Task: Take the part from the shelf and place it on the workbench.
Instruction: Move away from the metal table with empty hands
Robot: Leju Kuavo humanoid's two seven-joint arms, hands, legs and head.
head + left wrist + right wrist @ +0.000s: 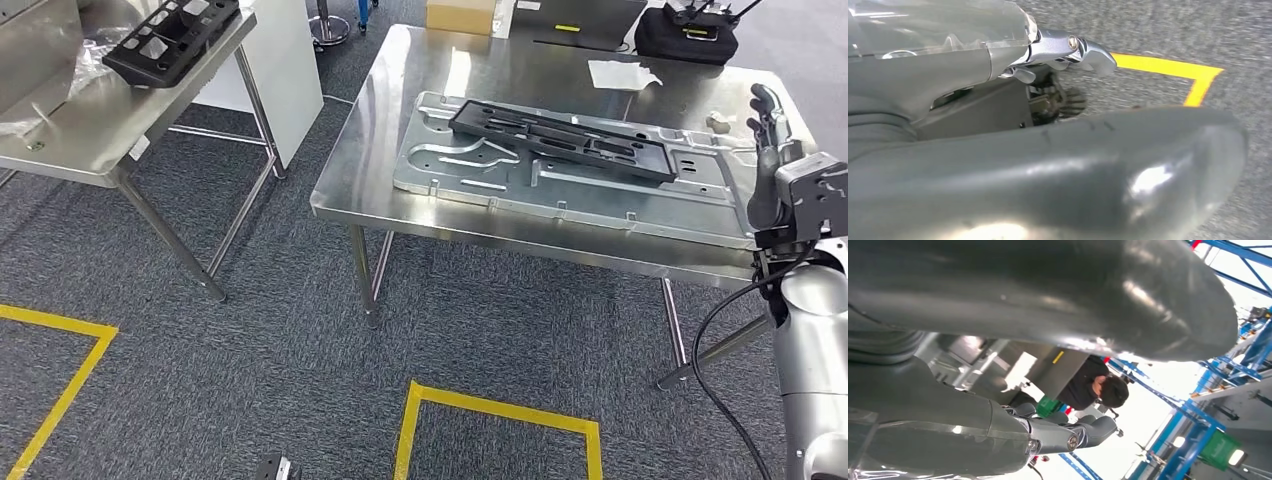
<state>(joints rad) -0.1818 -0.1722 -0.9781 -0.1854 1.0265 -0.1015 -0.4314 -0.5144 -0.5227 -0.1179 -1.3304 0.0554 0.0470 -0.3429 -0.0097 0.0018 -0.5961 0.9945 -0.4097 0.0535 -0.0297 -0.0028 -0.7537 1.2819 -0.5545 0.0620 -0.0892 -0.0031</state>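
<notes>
Desk [400, 60] of bare steel stands ahead in the head view, and on it lies a big stamped metal sheet [590, 190], flat and ribbed. On top of that sheet rests a long black plastic part [560, 140], a slotted frame lying flat and slightly askew, touching the sheet along its whole length. A second black part [170, 38] of the same make sits on the other steel desk [90, 130] to the left, beside crumpled clear wrap.

The part looks light and fairly stiff, though so long and thin a frame would likely bow if lifted by one end. Its open slots and raised rim give good purchase; a hold near the middle of a long edge, thumb under the rim, seems safest. The plastic looks matt, so slipping is a small risk, while the thin cross-ribs could snap under a hard squeeze.

The right hand [768, 165] is raised at the desk's right edge, upright, its fingers [764, 105] apart and holding nothing, clear of the part. The left hand [1068, 47] hangs over the grey carpet by a yellow floor line [1168, 67], fingers [1098, 52] open, with nothing in them.
</notes>
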